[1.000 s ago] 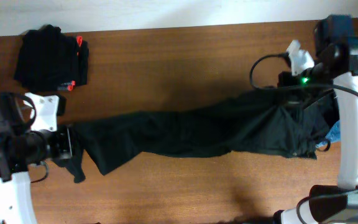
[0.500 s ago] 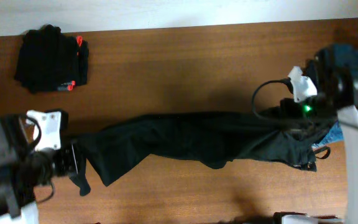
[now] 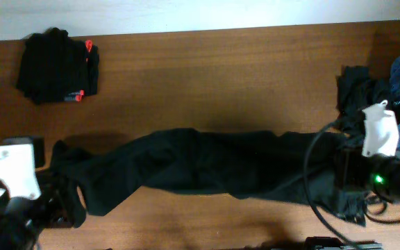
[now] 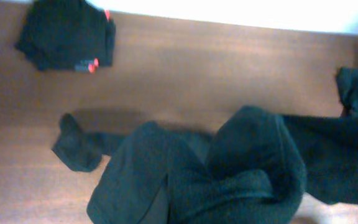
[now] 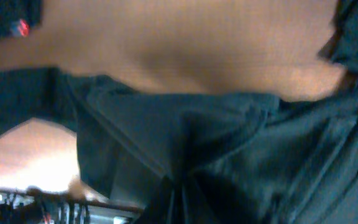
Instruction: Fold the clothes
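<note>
Both sets of jaws are clenched on the black jeans [image 3: 207, 163]. The left gripper [image 3: 60, 207] pinches a leg end and the right gripper [image 3: 346, 186] the waist end. The jeans' long axis runs straight from one pair of jaws to the other, stretched between them. Farther back, a folded black garment [image 3: 55, 64] lies well apart from both, and a heap of clothes [image 3: 367, 87] lies close by the right gripper.

No legible text or labels.

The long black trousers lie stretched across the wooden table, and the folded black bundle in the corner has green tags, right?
No: the folded black bundle has red tags, as the overhead view shows. The long black trousers do stretch across the wooden table.
</note>
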You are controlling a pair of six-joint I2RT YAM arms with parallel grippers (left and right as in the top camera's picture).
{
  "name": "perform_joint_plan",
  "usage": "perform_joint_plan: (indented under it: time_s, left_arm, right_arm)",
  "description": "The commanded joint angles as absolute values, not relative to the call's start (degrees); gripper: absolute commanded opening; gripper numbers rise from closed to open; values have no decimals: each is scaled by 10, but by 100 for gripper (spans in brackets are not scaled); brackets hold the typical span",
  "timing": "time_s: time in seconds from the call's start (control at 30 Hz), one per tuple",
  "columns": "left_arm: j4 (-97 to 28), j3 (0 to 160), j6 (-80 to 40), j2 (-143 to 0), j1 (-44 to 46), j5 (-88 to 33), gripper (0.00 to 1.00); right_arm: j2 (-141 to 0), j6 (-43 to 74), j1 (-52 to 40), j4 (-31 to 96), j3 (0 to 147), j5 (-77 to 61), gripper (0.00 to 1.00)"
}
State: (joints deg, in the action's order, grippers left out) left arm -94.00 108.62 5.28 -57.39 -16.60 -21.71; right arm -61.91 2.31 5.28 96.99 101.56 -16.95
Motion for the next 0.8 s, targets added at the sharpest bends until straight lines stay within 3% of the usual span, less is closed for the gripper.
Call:
perform_joint_plan:
  time_s: [0.0, 0.33, 0.53, 0.77]
  left_arm:
    - [-967, 1209, 40, -611, -164, -217, 0]
    - [-966, 1300, 20, -633, -162, -170, 0]
    - [-927, 1283, 35, -702, -162, -152, 0]
    - [-834, 1268, 40, -825, -162, -141, 0]
  right_arm:
    - [-594, 45, 53, 973, 1072, -173, 4]
    - [-606, 46, 52, 973, 1096, -171, 4]
    - [-695, 3, 52, 955, 1096, -148, 4]
    - [-825, -21, 52, 847, 1096, -154, 4]
